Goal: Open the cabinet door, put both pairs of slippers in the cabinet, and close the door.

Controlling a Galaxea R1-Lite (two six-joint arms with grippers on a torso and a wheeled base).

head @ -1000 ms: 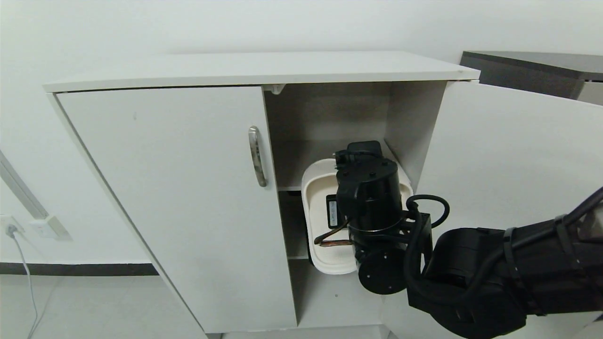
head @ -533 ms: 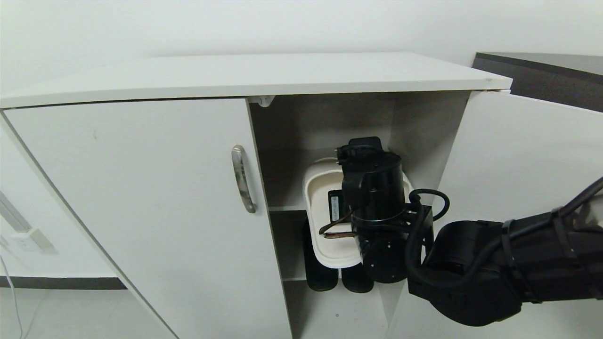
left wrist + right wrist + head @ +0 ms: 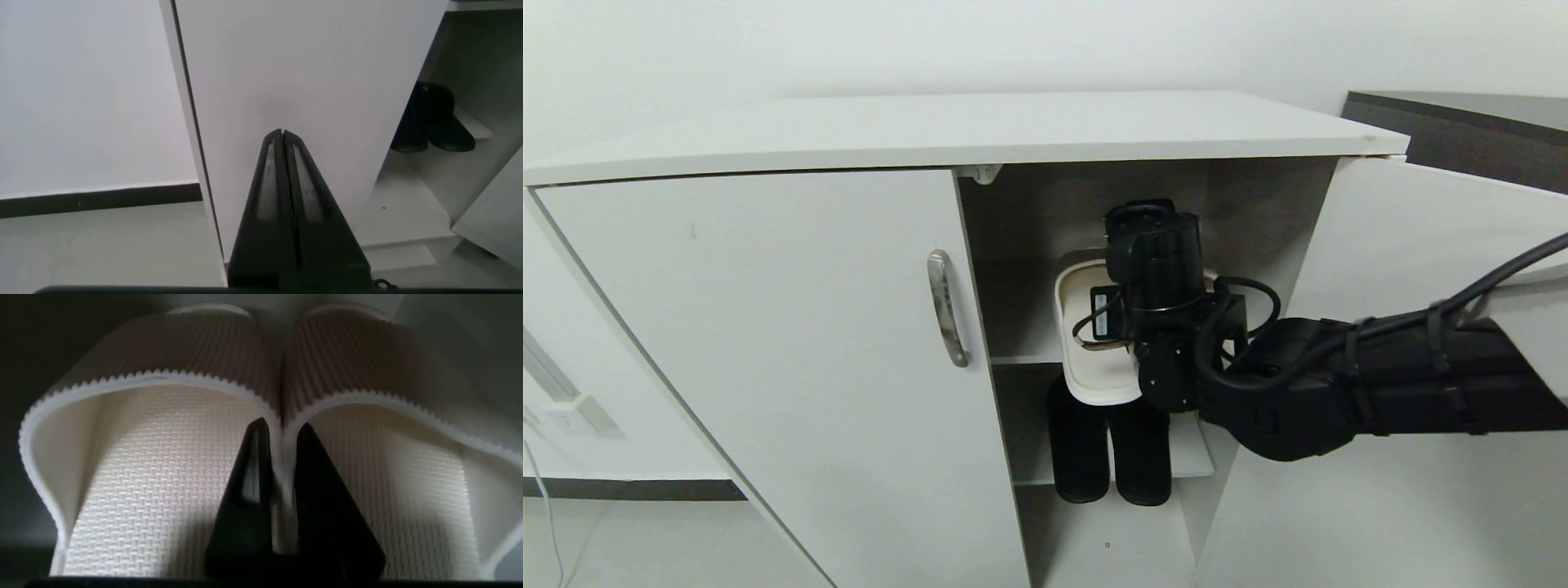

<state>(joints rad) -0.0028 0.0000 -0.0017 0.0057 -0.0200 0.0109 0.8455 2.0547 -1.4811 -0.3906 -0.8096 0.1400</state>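
A pair of white slippers (image 3: 1086, 367) hangs heel-down at the open right half of the white cabinet (image 3: 931, 131), level with its upper shelf (image 3: 1021, 347). My right gripper (image 3: 280, 449) is shut on the white slippers (image 3: 155, 490), pinching their two inner walls together. A pair of black slippers (image 3: 1111, 449) stands on the middle shelf below, and I also see the black slippers (image 3: 433, 122) from the left wrist. My left gripper (image 3: 282, 143) is shut with nothing in it, low in front of the closed left door (image 3: 768, 343). The right door (image 3: 1405, 269) stands wide open.
The left door carries a metal handle (image 3: 947, 306) near its inner edge. A dark desk (image 3: 1462, 131) stands behind the open door at the right. A wall socket (image 3: 572, 412) sits low on the left wall. The bottom compartment (image 3: 1111, 539) holds nothing.
The camera shifted early on. Since then my right arm has risen and gone deeper into the cabinet with the white slippers, uncovering the black pair on the middle shelf.
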